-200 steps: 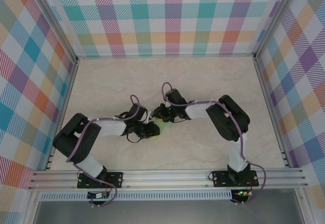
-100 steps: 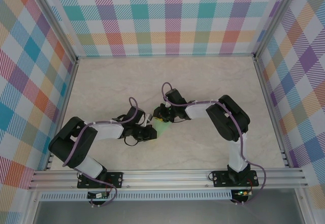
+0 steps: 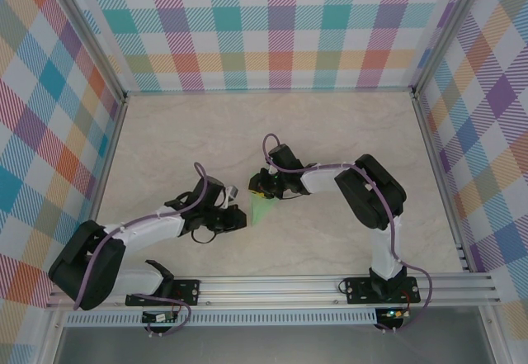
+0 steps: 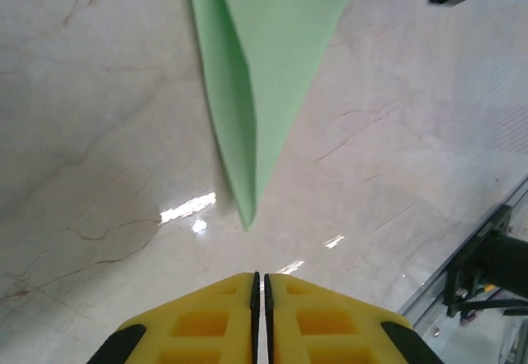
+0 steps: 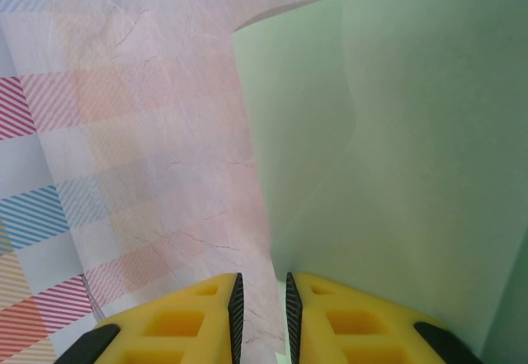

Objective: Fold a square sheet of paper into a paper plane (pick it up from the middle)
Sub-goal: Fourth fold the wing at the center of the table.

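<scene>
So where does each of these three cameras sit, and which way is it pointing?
Top external: fixed above and behind the arms, looking down on the table; both arms show whole, bases at the bottom.
Left wrist: on the left arm, looking past its shut left gripper at the pointed green paper and the table beyond.
Right wrist: on the right arm, very close; the right gripper is part open at that paper's edge.
Shared: the green paper appears in all three.

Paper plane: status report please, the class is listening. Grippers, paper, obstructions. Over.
Left gripper shut, empty, just short of the nose. Right gripper part open at the paper plane's wide end. Nothing in the way.
</scene>
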`<state>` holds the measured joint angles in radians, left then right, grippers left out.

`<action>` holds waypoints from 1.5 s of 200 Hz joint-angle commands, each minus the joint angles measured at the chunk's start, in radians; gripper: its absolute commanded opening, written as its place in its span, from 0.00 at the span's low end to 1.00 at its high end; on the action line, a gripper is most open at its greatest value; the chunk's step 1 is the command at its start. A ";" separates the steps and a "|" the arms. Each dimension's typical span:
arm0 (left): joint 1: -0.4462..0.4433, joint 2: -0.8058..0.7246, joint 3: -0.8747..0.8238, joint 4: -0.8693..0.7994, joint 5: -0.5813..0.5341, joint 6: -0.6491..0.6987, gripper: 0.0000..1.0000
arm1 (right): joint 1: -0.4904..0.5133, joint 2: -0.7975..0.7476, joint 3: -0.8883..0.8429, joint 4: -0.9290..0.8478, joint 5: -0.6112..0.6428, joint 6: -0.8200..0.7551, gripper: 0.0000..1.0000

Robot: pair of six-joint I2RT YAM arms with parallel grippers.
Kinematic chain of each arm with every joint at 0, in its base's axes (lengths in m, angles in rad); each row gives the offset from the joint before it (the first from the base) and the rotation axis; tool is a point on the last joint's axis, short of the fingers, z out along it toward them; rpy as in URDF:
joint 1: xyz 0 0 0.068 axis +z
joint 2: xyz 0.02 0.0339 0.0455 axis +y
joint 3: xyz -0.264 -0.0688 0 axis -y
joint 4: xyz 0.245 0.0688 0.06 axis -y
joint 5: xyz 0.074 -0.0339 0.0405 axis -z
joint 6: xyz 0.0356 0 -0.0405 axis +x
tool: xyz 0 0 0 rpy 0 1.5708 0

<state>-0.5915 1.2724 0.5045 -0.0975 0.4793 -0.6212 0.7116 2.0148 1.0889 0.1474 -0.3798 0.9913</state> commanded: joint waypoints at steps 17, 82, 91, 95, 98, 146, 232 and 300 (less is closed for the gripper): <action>-0.002 0.064 0.072 0.128 0.020 -0.096 0.16 | 0.006 0.067 -0.056 -0.183 0.059 0.007 0.24; -0.020 0.257 0.181 0.214 -0.005 -0.109 0.21 | 0.006 0.064 -0.052 -0.178 0.048 0.014 0.24; -0.022 0.272 0.186 0.214 -0.021 -0.109 0.21 | 0.006 0.064 -0.052 -0.175 0.047 0.015 0.24; -0.023 0.277 0.188 0.214 -0.030 -0.109 0.21 | 0.006 0.064 -0.052 -0.174 0.047 0.015 0.24; -0.024 0.281 0.190 0.210 -0.034 -0.107 0.20 | 0.006 0.063 -0.052 -0.175 0.048 0.016 0.24; -0.027 0.354 0.181 0.168 -0.135 -0.072 0.18 | 0.006 0.062 -0.035 -0.182 0.038 0.011 0.24; -0.031 0.348 0.049 0.062 -0.282 -0.062 0.07 | -0.016 -0.040 0.083 -0.325 0.054 -0.080 0.26; -0.031 0.315 0.049 -0.009 -0.202 0.056 0.03 | -0.030 -0.177 0.004 -0.229 -0.017 -0.138 0.13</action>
<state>-0.6197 1.5620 0.5934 0.1062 0.2977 -0.6338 0.6781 1.8851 1.1454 -0.1310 -0.3492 0.8822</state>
